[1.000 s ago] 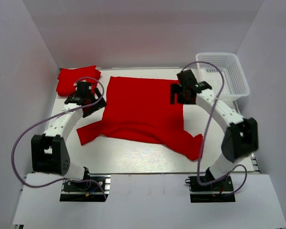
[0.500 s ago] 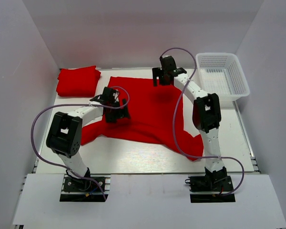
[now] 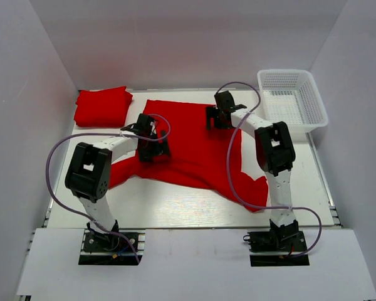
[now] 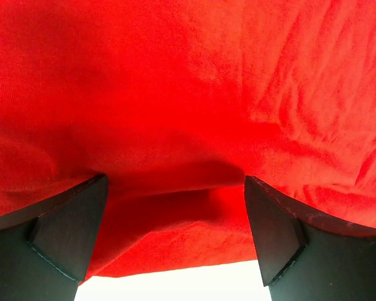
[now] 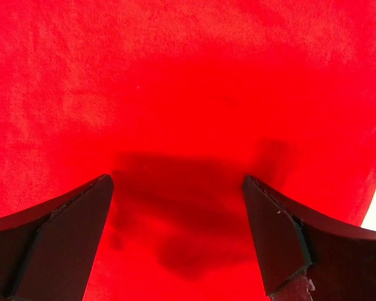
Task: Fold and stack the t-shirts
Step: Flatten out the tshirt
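Note:
A bright red t-shirt (image 3: pixel 191 141) lies spread across the middle of the table, sleeves trailing at the near left and near right. A second red t-shirt (image 3: pixel 101 105) lies folded at the far left corner. My left gripper (image 3: pixel 155 149) is open low over the spread shirt's left part; in the left wrist view (image 4: pixel 175 188) its jaws stand wide over a cloth fold near the shirt's edge (image 4: pixel 175 244). My right gripper (image 3: pixel 216 119) is open over the shirt's upper right part; in the right wrist view (image 5: pixel 175 182) its jaws stand wide above flat cloth (image 5: pixel 188 75), holding nothing.
A white plastic mesh basket (image 3: pixel 293 100) stands at the far right corner. White walls close in the table on the left, back and right. The arm cables loop above the shirt. White tabletop (image 3: pixel 175 207) shows in front of the shirt.
Both arms swung inward from the shirt's outer edges onto the cloth. In the last half second the right gripper came slightly nearer and lower; the left barely moved.

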Robot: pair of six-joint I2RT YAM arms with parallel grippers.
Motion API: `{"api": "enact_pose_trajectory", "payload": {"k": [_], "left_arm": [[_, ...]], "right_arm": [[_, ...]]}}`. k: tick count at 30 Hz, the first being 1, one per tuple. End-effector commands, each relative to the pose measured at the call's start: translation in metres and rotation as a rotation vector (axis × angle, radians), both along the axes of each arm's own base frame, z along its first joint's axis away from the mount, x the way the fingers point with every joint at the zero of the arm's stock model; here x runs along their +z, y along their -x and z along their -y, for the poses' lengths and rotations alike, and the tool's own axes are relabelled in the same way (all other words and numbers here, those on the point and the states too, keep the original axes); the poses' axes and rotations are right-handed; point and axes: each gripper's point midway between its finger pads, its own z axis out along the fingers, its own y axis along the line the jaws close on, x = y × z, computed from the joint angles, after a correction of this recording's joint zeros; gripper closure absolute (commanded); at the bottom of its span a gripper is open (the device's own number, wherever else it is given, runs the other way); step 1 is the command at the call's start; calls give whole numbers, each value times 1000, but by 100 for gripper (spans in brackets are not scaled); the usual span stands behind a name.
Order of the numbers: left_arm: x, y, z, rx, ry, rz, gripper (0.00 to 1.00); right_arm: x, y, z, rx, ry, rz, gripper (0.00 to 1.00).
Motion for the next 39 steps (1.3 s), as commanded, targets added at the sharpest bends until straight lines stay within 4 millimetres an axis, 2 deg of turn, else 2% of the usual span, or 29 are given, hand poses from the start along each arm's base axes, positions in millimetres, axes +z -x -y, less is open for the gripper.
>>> {"api": "enact_pose_trajectory", "payload": {"k": [1, 4, 5, 7, 9, 10, 11, 13, 14, 15, 16, 18, 19, 20, 21, 23, 24, 25, 27, 28, 29, 30, 31, 33, 34, 36, 37, 38, 39], "left_arm": [[-8, -6, -4, 9, -39, -6, 0], [-9, -9, -3, 9, -40, -8, 0], [-9, -9, -3, 9, -40, -8, 0], [-8, -15, -1, 0, -42, 2, 0], [-10, -20, 0, -11, -48, 0, 0], [-7, -21, 2, -37, -41, 10, 0], [-8, -23, 4, -51, -36, 8, 0], [2, -29, 11, -94, -14, 36, 0], [1, -24, 14, -105, -18, 23, 0], [8, -27, 16, -125, -9, 44, 0], [18, -24, 18, -131, 8, 62, 0], [26, -13, 21, -174, 22, 77, 0], [32, -11, 20, -187, 20, 97, 0], [52, -11, 19, -196, 27, 141, 0], [54, -4, 13, -186, 7, 135, 0], [70, -6, 2, -153, -42, 171, 0], [86, -8, -2, -129, -50, 204, 0], [91, -6, -12, -94, -70, 190, 0], [103, -11, -30, 1, -124, 207, 0], [103, -7, -42, 43, -177, 183, 0], [110, -13, -57, 107, -235, 199, 0], [111, -10, -69, 164, -256, 170, 0], [108, -12, -78, 205, -281, 157, 0], [101, -17, -93, 276, -306, 132, 0], [98, -22, -106, 312, -309, 125, 0], [83, -26, -119, 365, -312, 92, 0], [80, -31, -132, 400, -313, 88, 0], [75, -34, -136, 412, -307, 80, 0], [62, -34, -140, 435, -311, 45, 0]], "right_arm": [[-10, 14, 9, -43, -33, -48, 10], [-24, 30, 23, -91, -17, -94, 10], [-16, 30, 28, -114, -19, -82, 10], [-33, 53, 48, -192, 9, -141, 10], [-27, 69, 64, -286, 25, -142, 10], [-26, 85, 77, -316, 48, -151, 10], [-37, 107, 89, -367, 70, -197, 10], [-35, 144, 115, -473, 104, -219, 10], [-35, 160, 121, -493, 120, -249, 10], [-27, 181, 129, -511, 128, -260, 10], [-28, 192, 133, -548, 127, -268, 10], [-38, 242, 147, -562, 171, -362, 10], [-34, 251, 145, -566, 148, -367, 10], [-34, 260, 148, -577, 148, -379, 10], [-34, 282, 153, -563, 164, -419, 10], [-12, 284, 158, -547, 164, -357, 10], [-1, 280, 159, -547, 163, -331, 10], [20, 273, 160, -549, 134, -259, 10], [45, 257, 164, -499, 156, -172, 10], [68, 240, 158, -491, 109, -98, 10], [85, 227, 148, -418, 87, -59, 10], [97, 211, 139, -394, 48, -2, 10], [119, 195, 126, -342, 2, 52, 10], [121, 180, 114, -279, -4, 68, 10], [147, 157, 105, -241, -31, 159, 10], [143, 136, 103, -216, 30, 167, 10], [173, 115, 96, -218, 1, 245, 10], [179, 105, 94, -219, 2, 265, 10], [165, 93, 93, -222, 35, 241, 10]]}}
